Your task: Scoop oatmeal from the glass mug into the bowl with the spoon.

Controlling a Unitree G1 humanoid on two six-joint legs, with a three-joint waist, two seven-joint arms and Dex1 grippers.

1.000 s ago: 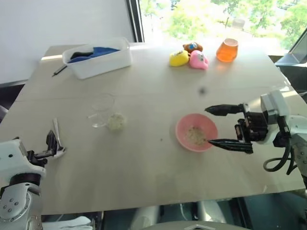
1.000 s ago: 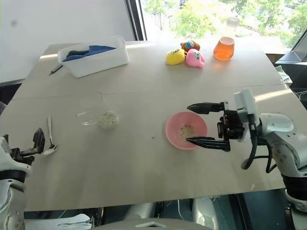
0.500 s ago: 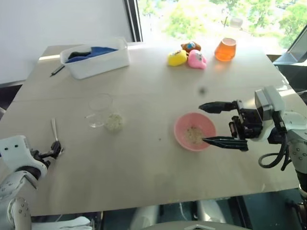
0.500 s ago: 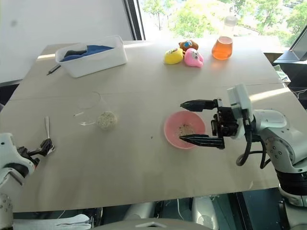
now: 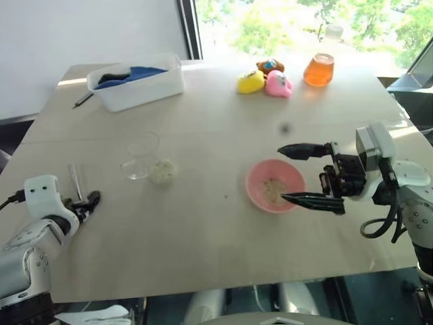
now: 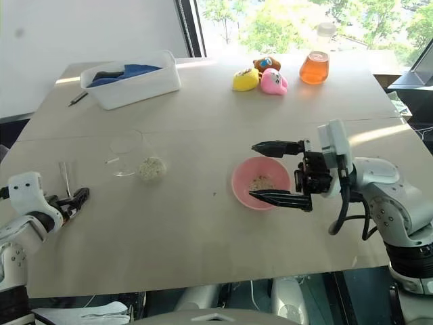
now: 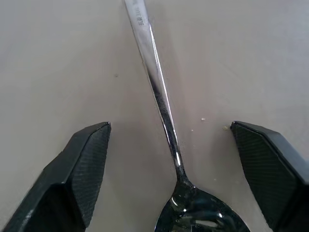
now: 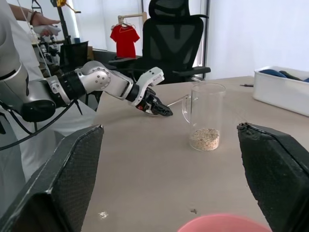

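Observation:
The silver spoon (image 7: 159, 92) lies flat on the table at the near left, also seen from above (image 5: 73, 180). My left gripper (image 5: 91, 198) is low over it, open, with one finger on each side of the spoon's neck and touching neither side. The glass mug (image 5: 143, 156) stands upright beyond it with oatmeal (image 8: 205, 138) at its bottom. The pink bowl (image 5: 258, 193) sits to the right of centre and holds a little oatmeal (image 6: 260, 183). My right gripper (image 5: 283, 174) hangs wide open at the bowl's right side, pointing left, with nothing between its fingers.
A white tub (image 5: 139, 91) with blue cloth stands at the back left, a dark pen (image 5: 83, 99) beside it. Rubber toys (image 5: 266, 81) and an orange flask (image 5: 320, 69) are at the back. The table's left edge runs close to my left arm.
My left gripper moved forward and dipped down over the spoon's neck. The right arm moved a little to the left; the bowl and mug kept still.

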